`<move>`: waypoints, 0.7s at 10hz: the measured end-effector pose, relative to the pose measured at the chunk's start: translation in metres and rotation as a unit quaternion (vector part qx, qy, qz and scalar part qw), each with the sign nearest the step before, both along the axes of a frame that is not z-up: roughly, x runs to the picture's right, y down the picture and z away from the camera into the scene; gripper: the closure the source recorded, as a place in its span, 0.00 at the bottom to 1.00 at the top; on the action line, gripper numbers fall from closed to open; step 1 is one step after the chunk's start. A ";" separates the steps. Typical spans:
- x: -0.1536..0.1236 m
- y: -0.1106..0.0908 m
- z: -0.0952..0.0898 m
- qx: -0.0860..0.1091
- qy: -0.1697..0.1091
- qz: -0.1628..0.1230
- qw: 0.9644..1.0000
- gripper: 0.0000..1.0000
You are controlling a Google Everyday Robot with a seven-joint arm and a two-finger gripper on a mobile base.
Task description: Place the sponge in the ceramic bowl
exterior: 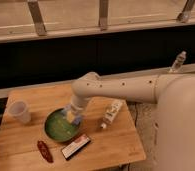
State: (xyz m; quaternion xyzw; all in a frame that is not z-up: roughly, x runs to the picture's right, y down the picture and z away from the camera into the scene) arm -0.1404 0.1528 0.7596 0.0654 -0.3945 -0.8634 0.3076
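The green ceramic bowl (56, 127) sits on the wooden table (111, 142), left of centre. My gripper (72, 115) hangs over the bowl's right rim, at the end of the white arm that reaches in from the right. It is shut on the sponge (71, 114), a small pale yellow block with blue showing at its sides. The sponge is held just above the bowl's inner right edge, and part of it is hidden by the fingers.
A white bottle (111, 112) lies on its side right of the bowl. A flat red-and-black box (75, 146) lies in front of the bowl, with a dark red object (44, 151) to its left. A translucent cup (20, 111) stands at the table's left.
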 end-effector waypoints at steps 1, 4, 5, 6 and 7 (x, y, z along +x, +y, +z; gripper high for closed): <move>-0.007 0.002 0.001 -0.003 -0.013 -0.006 1.000 1.00; -0.012 0.002 0.001 -0.005 -0.024 -0.008 1.000 0.88; -0.012 0.002 0.001 -0.005 -0.024 -0.008 1.000 0.76; -0.013 0.003 0.001 -0.005 -0.024 -0.008 1.000 0.68; -0.013 0.003 0.001 -0.006 -0.025 -0.009 1.000 0.57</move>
